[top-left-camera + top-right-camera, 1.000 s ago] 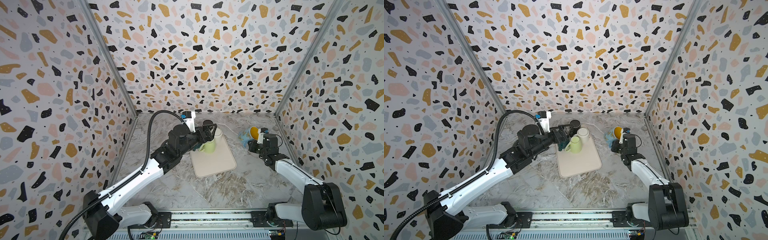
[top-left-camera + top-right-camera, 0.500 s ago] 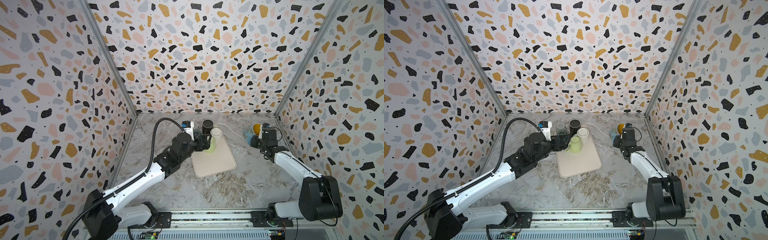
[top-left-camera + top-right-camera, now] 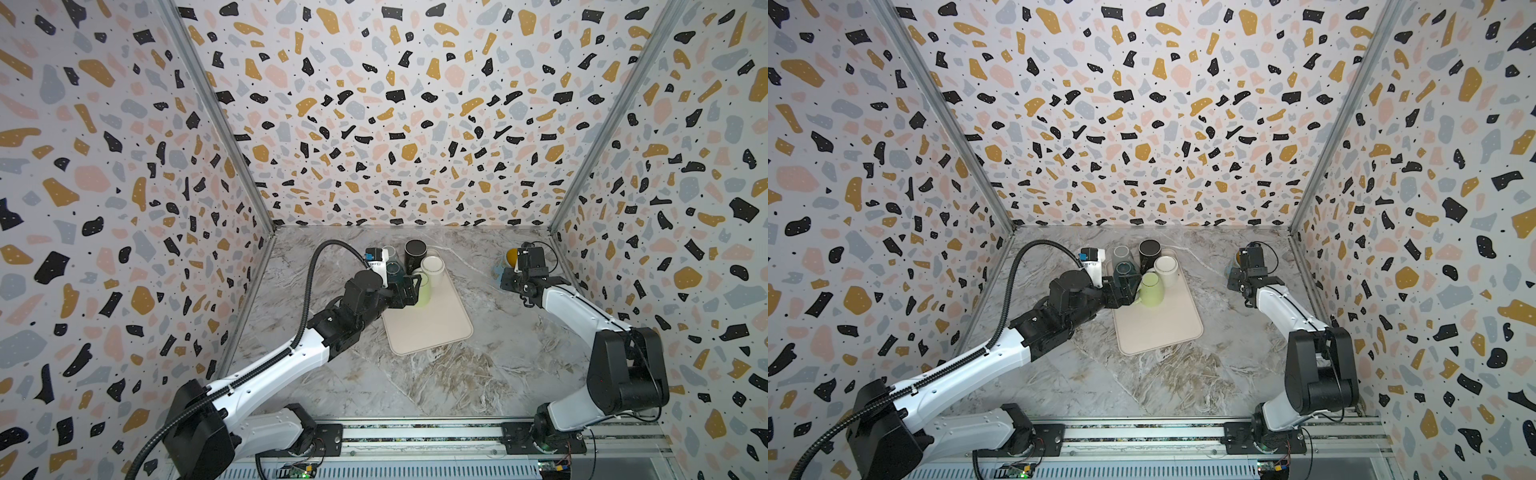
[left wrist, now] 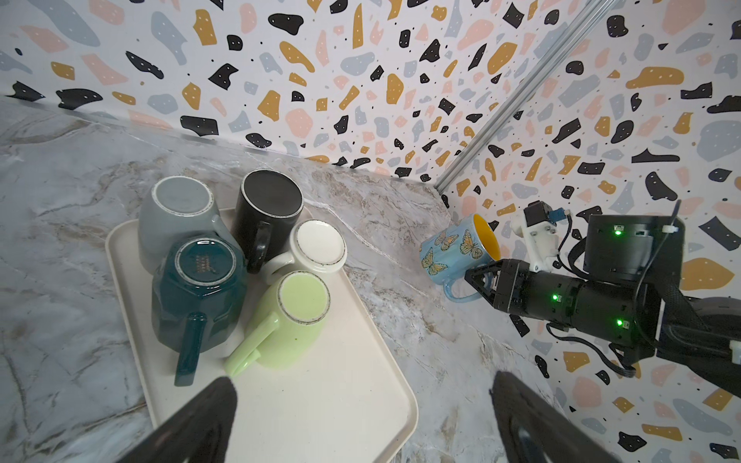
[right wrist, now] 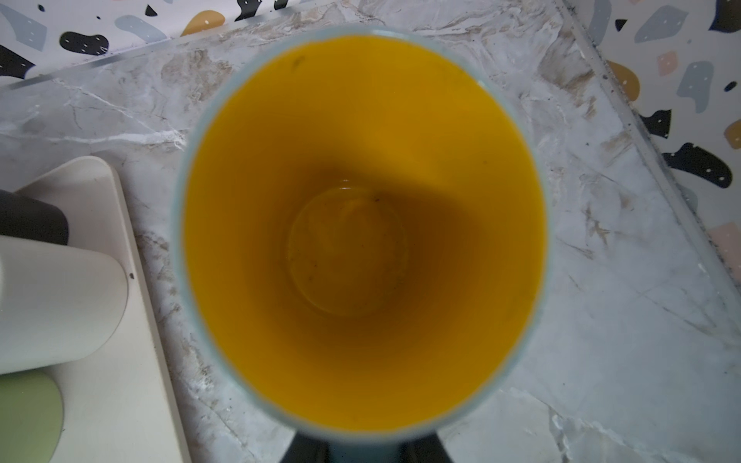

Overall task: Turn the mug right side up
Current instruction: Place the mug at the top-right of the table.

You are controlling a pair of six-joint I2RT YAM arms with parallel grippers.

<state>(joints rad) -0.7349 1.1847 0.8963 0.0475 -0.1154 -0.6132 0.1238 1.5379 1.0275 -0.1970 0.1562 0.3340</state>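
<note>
Frame right, my right jaws pinch the butterfly mug (image 4: 457, 244) by its handle to upright it; left jaws gape wide.

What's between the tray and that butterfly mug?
Only bare marble tabletop separates the tray from the butterfly mug, shown in the left wrist view.

The blue mug (image 4: 449, 248), right of centre, has orange butterflies and a yellow inside. The tray (image 4: 320, 405) is cream; the wall (image 4: 361, 60) is flecked black, ochre, pink, grey.
</note>
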